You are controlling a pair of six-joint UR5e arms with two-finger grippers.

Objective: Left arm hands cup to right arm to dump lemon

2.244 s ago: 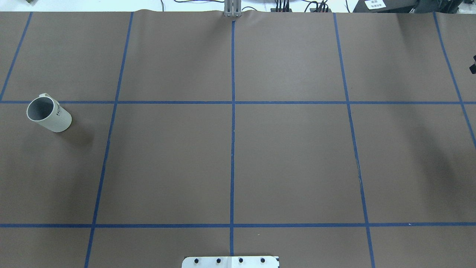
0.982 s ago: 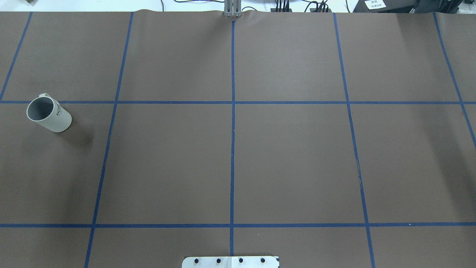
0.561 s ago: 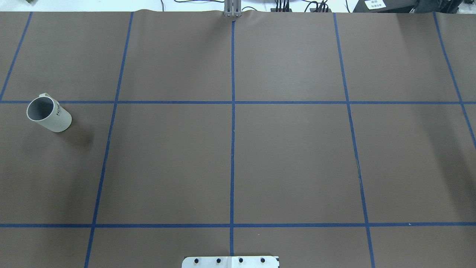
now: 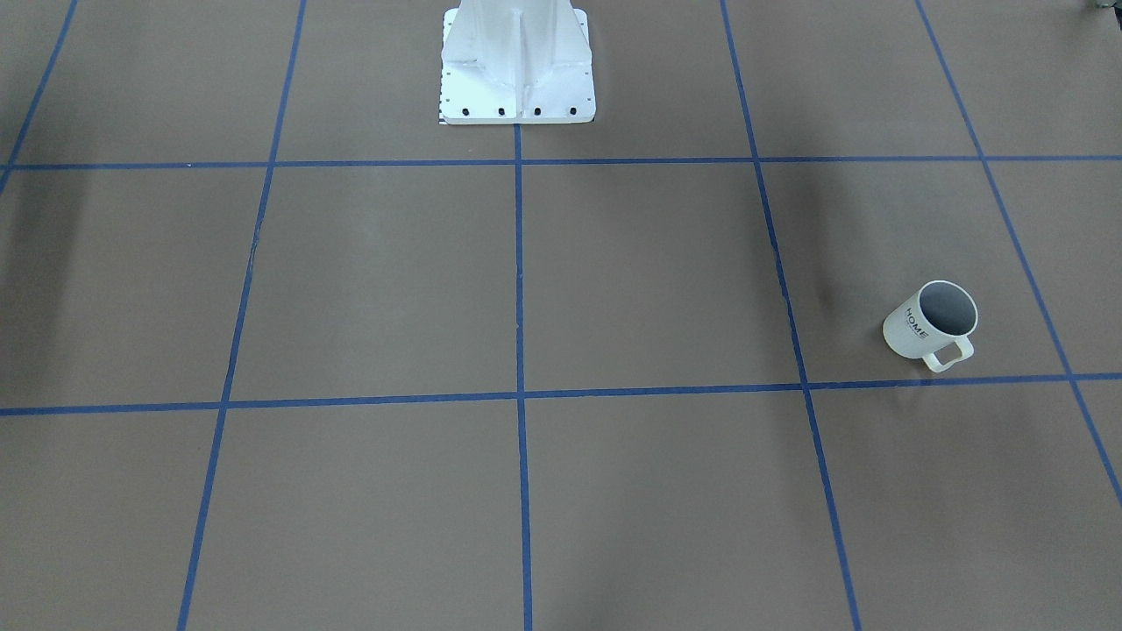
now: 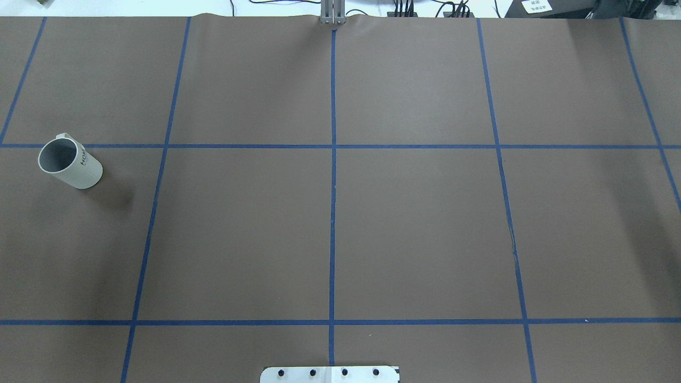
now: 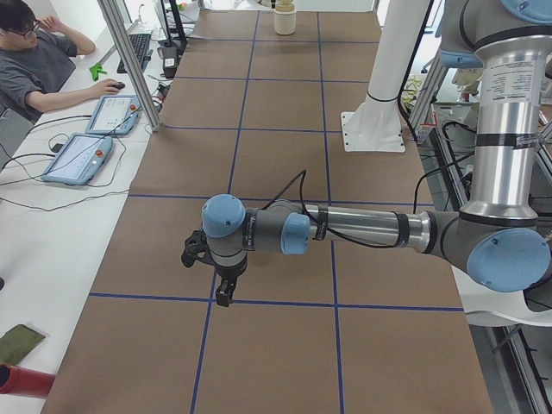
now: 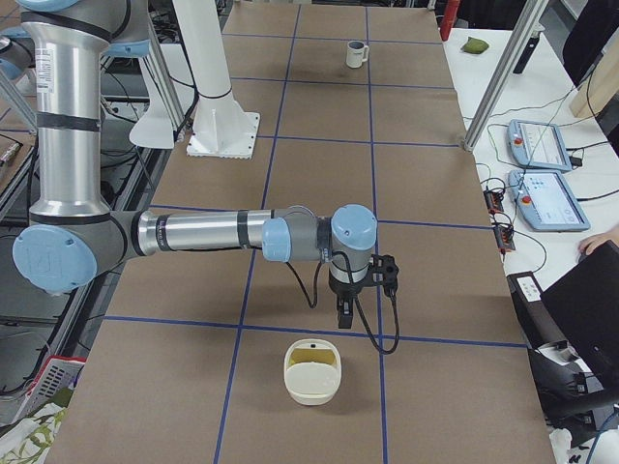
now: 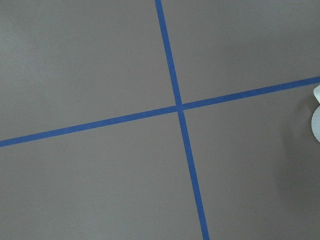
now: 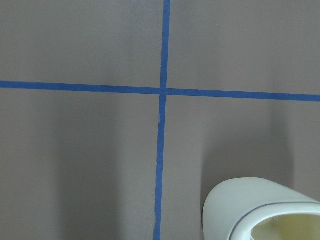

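Note:
The white "HOME" cup [image 5: 69,162] stands upright on the brown mat on my left side, also in the front view [image 4: 931,322] and far off in the right view [image 7: 357,54]. Its inside looks grey; no lemon shows. The left arm reaches out above that area, its gripper [image 6: 225,293] pointing down and hiding the cup in the left view. A white edge of the cup [image 8: 316,120] shows in the left wrist view. The right gripper [image 7: 343,314] hangs pointing down at the table's other end. I cannot tell whether either gripper is open or shut.
A cream container [image 7: 311,372] with a yellowish inside sits just beyond the right gripper, also in the right wrist view [image 9: 260,210]. The white robot base [image 4: 517,79] stands at the table's edge. Operators' tablets [image 6: 78,155] and metal posts [image 7: 503,72] line the far side.
The cup has not moved. A dark shape at the right edge of the overhead view 2.2 s ago has gone from it, and the shadow on the right has shifted.

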